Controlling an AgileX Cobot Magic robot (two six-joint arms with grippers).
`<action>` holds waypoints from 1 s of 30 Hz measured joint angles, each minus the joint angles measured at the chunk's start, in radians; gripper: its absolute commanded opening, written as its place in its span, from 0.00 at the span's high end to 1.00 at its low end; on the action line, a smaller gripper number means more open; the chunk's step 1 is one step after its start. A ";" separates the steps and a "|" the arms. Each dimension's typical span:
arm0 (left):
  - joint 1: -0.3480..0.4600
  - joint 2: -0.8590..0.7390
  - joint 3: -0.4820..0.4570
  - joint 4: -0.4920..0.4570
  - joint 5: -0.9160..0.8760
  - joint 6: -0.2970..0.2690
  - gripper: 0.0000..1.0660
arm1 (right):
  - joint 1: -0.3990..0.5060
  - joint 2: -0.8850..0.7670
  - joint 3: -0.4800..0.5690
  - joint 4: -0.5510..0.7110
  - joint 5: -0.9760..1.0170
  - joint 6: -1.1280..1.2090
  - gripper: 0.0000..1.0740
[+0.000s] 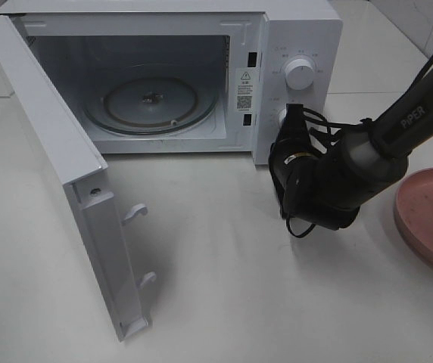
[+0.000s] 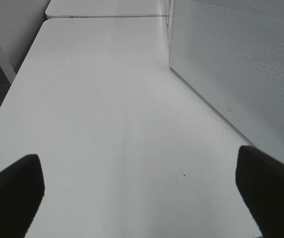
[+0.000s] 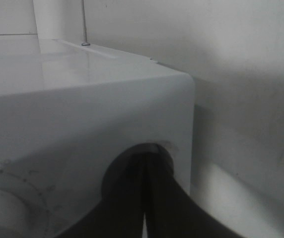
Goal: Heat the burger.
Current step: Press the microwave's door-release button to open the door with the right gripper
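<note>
1. The burger appears in none of our views, so we cannot tell where it lies in relation to either pincer.
2. The right pincer [image 1: 292, 117] is clenched, its two dark fingers [image 3: 127, 198] pressed together with only a thin slit between them, grasping nothing.
3. Its tips sit right at the lower knob [image 1: 282, 116] on the control panel of the microwave [image 1: 307, 30]. We cannot tell whether they touch it.
4. Just above those tips on the same panel is the upper dial [image 1: 300, 73].
5. To the side of the right pincer, the door [image 1: 50, 128] stands swung wide open, and inside the cavity we see the glass turntable [image 1: 152, 102].
6. Behind the right pincer, beside its arm, a pink plate [image 1: 432, 215] rests on the white surface [image 1: 239, 265], well apart from the tips.
7. The left pincer [image 2: 139, 198] is released, its fingers [image 2: 13, 193] spread far apart over the bare surface.
8. Ahead of it and to one side rises a white, finely dotted panel [image 2: 241, 59]. We cannot tell whether this is the door or a side wall.
</note>
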 measured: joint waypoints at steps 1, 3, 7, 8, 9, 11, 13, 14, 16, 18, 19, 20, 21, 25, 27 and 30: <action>0.000 0.000 0.000 0.000 0.000 0.000 0.03 | -0.001 -0.002 0.000 -0.001 0.003 0.000 1.00; 0.000 0.000 0.000 0.000 0.000 0.000 0.03 | -0.004 -0.006 0.002 -0.004 0.013 0.000 1.00; 0.000 0.000 0.000 0.000 0.000 0.000 0.03 | -0.019 -0.024 0.026 -0.055 0.032 0.000 1.00; 0.000 0.000 0.000 0.000 0.000 0.000 0.03 | -0.019 -0.024 0.026 -0.055 0.032 0.000 1.00; 0.000 0.000 0.000 0.000 0.000 0.000 0.03 | -0.028 -0.033 0.040 -0.089 0.039 0.004 1.00; 0.000 0.000 0.000 0.000 0.000 0.000 0.03 | -0.034 -0.042 0.052 -0.122 0.039 0.016 1.00; 0.000 0.000 0.000 0.000 0.000 0.000 0.03 | -0.037 -0.047 0.058 -0.138 0.039 0.022 1.00; 0.000 0.000 0.000 0.000 0.000 0.000 0.03 | -0.044 -0.058 0.074 -0.160 0.031 0.028 1.00; 0.000 0.000 0.000 0.000 0.000 0.000 0.03 | -0.046 -0.063 0.081 -0.170 0.031 0.029 1.00; 0.000 0.000 0.000 0.000 0.000 0.000 0.03 | -0.049 -0.090 0.114 -0.201 0.031 0.037 1.00; 0.000 0.000 0.000 0.000 0.000 0.000 0.03 | -0.049 -0.090 0.114 -0.201 0.031 0.037 1.00; 0.000 0.000 0.000 0.000 0.000 0.000 0.03 | -0.049 -0.097 0.121 -0.209 0.031 0.039 1.00; 0.000 0.000 0.000 0.000 0.000 0.000 0.03 | -0.049 -0.112 0.138 -0.219 0.040 0.039 1.00; 0.000 0.000 0.000 0.000 0.000 0.000 0.03 | -0.052 -0.140 0.162 -0.229 0.043 0.044 1.00; 0.000 0.000 0.000 0.000 0.000 0.000 0.03 | -0.052 -0.148 0.171 -0.237 0.043 0.045 1.00; 0.000 0.000 0.000 0.000 0.000 0.000 0.03 | -0.053 -0.176 0.207 -0.261 0.070 0.046 1.00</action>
